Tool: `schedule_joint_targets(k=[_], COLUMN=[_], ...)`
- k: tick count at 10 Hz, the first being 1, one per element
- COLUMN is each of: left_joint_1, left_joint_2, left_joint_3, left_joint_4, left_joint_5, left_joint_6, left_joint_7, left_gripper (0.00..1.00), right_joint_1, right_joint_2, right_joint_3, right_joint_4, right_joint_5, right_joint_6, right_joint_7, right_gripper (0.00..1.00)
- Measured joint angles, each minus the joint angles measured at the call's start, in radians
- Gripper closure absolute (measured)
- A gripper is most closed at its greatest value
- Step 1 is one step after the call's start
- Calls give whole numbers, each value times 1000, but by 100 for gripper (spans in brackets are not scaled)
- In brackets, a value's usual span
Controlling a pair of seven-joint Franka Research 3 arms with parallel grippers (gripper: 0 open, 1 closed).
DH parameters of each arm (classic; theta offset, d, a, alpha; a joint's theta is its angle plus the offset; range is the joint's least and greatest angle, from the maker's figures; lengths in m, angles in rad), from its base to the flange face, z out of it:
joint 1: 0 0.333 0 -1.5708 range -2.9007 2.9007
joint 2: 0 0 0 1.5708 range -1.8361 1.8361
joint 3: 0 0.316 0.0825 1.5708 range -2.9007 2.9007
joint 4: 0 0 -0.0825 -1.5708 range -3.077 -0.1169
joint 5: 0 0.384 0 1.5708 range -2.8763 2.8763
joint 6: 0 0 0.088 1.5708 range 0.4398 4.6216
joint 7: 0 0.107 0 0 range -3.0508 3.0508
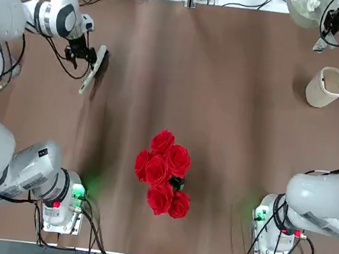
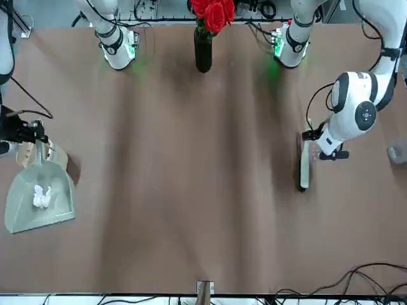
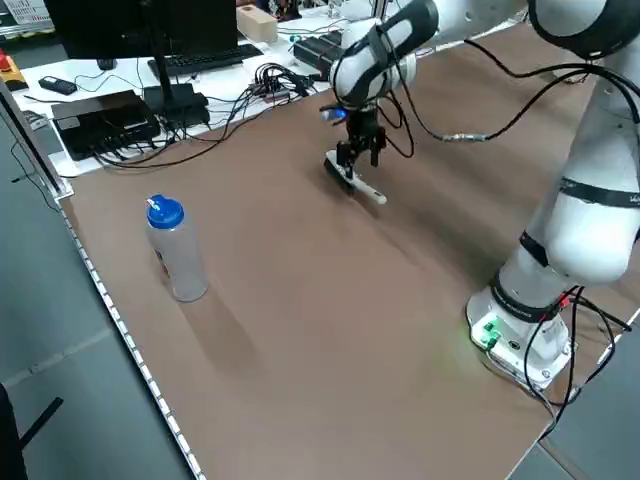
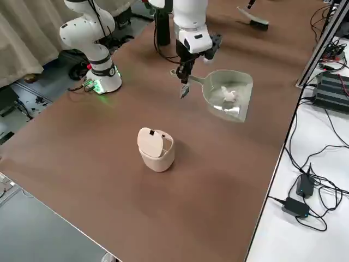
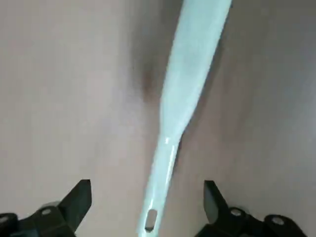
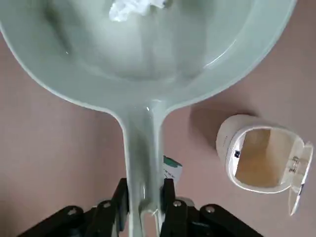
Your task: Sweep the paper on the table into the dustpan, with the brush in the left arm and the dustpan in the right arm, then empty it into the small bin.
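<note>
The brush (image 1: pixel 94 68) lies flat on the table (image 1: pixel 221 108) at the far left. My left gripper (image 5: pixel 148 207) hovers just over the handle (image 5: pixel 168 148) with its fingers (image 5: pixel 79 200) open and spread wide either side of it. At the far right, my right gripper (image 6: pixel 143 197) is shut on the handle of the dustpan (image 4: pixel 229 93), held about level beyond the small bin (image 4: pixel 155 148). The paper (image 6: pixel 133 7) rests inside the scoop (image 2: pixel 39 202). The bin's flip lid (image 6: pixel 298 173) stands open.
A dark vase of red roses (image 1: pixel 164 173) stands near the middle of the table between the arm bases. A clear bottle with a blue cap (image 3: pixel 175 250) stands by the left edge. Cables and electronics (image 3: pixel 110 110) lie beyond the far edge.
</note>
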Motion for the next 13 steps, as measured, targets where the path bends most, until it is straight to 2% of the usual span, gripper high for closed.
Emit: schedule_joint_targets(k=[4, 7, 8, 11, 12, 13], left_joint_1=[-2, -26, -65, -297, -374, -439], left_joint_2=[-27, -32, -36, -70, -81, -89], left_joint_3=[-25, -49, -18, 203, 269, 323], left_joint_4=[316, 480, 522, 584, 616, 649], left_joint_5=[0, -46, -74, -91, -91, -91], left_joint_6=[-304, -452, -485, -534, -565, -592], left_joint_7=[-24, -25, -26, -25, -8, 13], left_gripper=[0, 0, 0, 0, 0, 0], right_joint_1=[-8, -9, -11, -19, -17, -5], right_joint_2=[0, -7, -31, -182, -217, -233], right_joint_3=[0, 0, 0, -9, -37, -87], right_joint_4=[-2, -53, -101, -322, -374, -410], right_joint_5=[59, 125, 144, 217, 238, 263], right_joint_6=[-47, -54, -19, 95, 99, 100], right_joint_7=[288, 459, 491, 534, 548, 549], right_gripper=[68, 68, 68, 68, 68, 68])
